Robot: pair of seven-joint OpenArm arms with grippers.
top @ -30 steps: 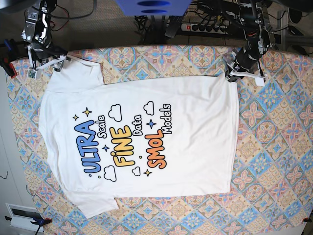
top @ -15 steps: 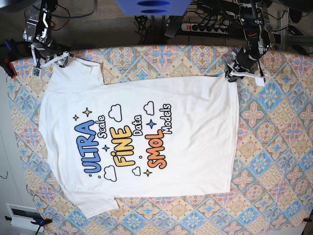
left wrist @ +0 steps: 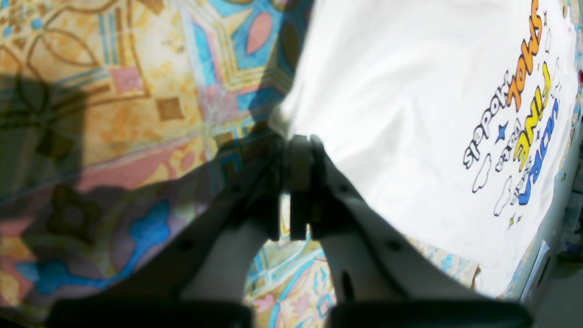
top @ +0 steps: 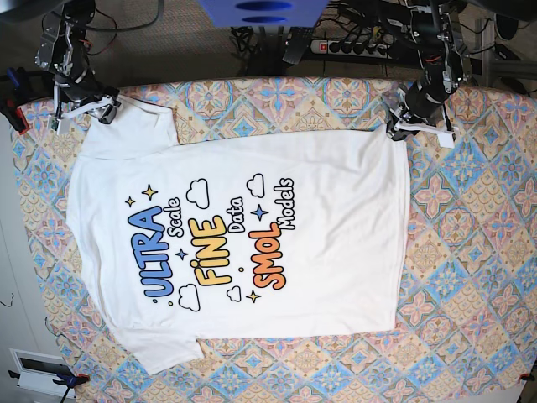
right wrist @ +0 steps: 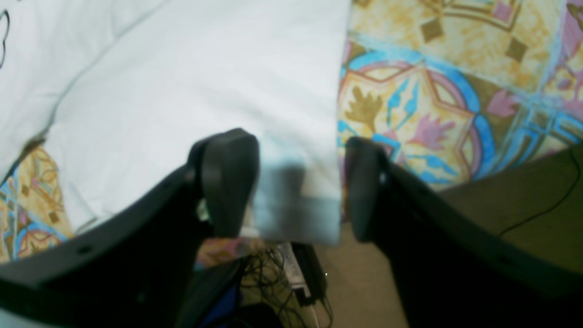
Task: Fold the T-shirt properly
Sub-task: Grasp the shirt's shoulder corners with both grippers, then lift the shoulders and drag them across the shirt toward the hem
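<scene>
Our right gripper [top: 81, 107] has shifted slightly down at the frame's upper left, over the sleeve [top: 134, 126].

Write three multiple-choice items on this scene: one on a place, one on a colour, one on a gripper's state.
1. Where is the left gripper on the T-shirt?
A. hem corner
B. collar
C. printed chest

2. What colour is the word "FINE"?
A. blue
B. yellow
C. orange

3. How does the right gripper stand?
A. shut on the cloth
B. shut on nothing
C. open astride a sleeve edge

Key: 1 A, the base view puts it at the shirt's top right corner. 2 B, yellow letters. 3 C, the wrist view shows parted fingers with cloth between.
</scene>
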